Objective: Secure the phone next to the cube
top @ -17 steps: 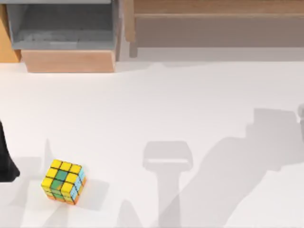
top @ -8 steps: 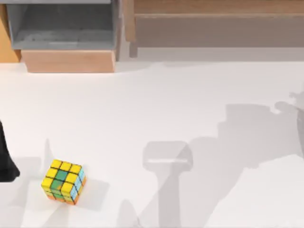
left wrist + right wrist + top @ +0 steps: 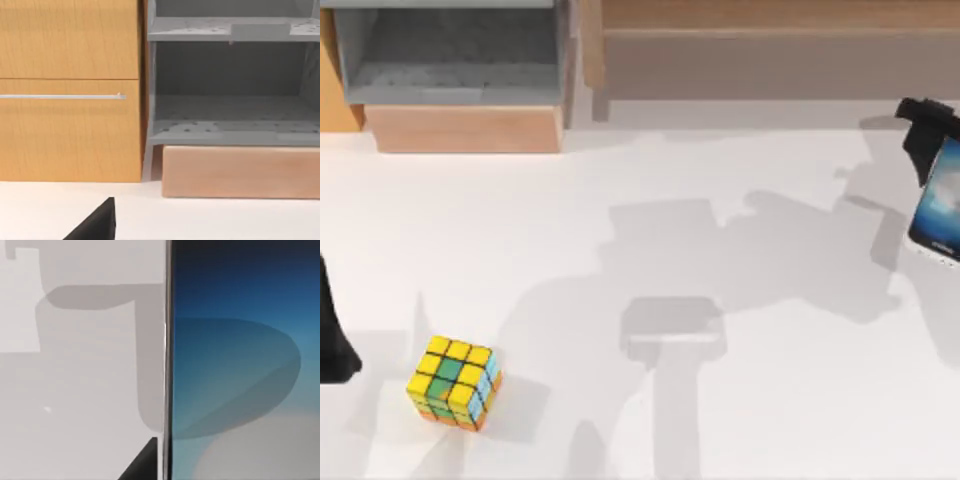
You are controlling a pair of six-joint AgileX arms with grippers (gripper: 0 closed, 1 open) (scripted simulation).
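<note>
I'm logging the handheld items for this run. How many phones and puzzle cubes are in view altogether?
2. The cube sits on the table near its front left. The phone is at the right edge, carried by the right hand; part of it is cut off by the frame.

Overhead view down on table [image 3: 650, 200], left wrist facing shelves [image 3: 230, 120], right wrist perhaps against phone [image 3: 240, 365]

Cube [image 3: 453, 383] at table's [image 3: 720, 420] front left, phone [image 3: 940, 200] at far right edge.
</note>
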